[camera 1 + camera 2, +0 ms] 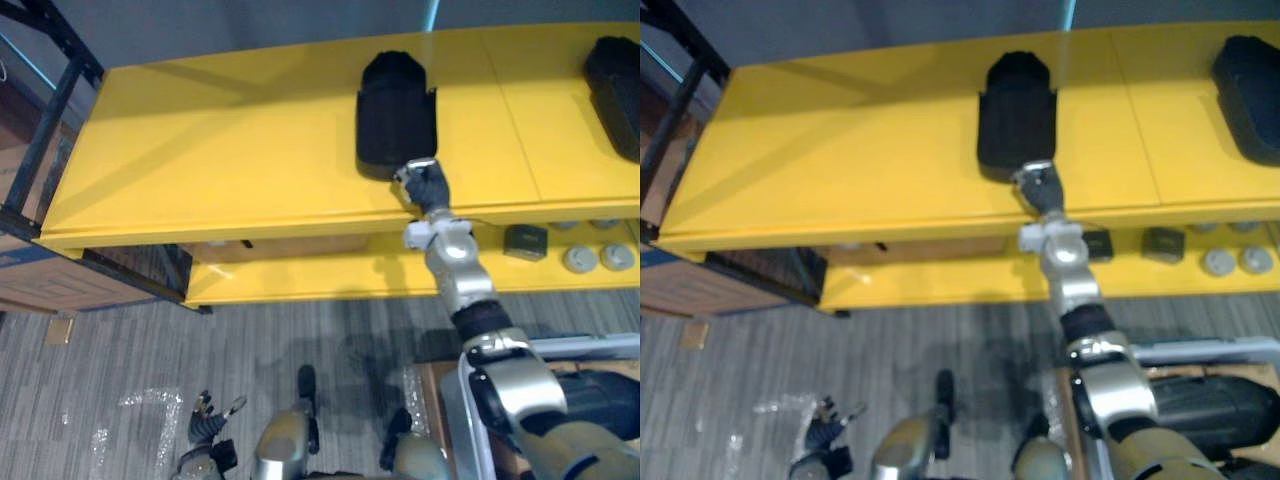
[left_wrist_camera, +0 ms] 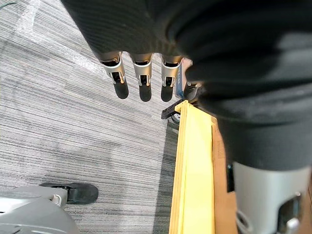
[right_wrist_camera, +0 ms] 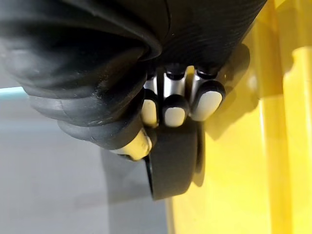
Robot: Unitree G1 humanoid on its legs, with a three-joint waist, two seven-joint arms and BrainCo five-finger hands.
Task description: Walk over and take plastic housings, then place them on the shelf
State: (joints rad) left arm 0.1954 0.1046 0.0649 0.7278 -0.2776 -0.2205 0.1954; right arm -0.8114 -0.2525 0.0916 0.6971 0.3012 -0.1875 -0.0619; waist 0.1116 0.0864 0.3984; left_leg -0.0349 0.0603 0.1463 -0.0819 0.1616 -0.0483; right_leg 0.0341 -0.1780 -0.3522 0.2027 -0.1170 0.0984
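Observation:
A black plastic housing (image 1: 395,105) lies flat on the top board of the yellow shelf (image 1: 220,150), near its middle. My right hand (image 1: 428,185) reaches up to the housing's near edge. In the right wrist view its fingers (image 3: 175,114) curl over the dark rim of the housing (image 3: 173,161), with the thumb against the other side. A second black housing (image 1: 615,85) rests at the far right end of the same board. My left hand (image 1: 205,425) hangs low over the carpet, and its fingers (image 2: 141,78) are straight and hold nothing.
The lower yellow board carries a small dark box (image 1: 525,241) and grey round parts (image 1: 580,259) at the right. A black metal rack (image 1: 50,120) and a brown crate (image 1: 40,280) stand at the left. A pale grey bin edge (image 2: 195,170) runs beside my right arm.

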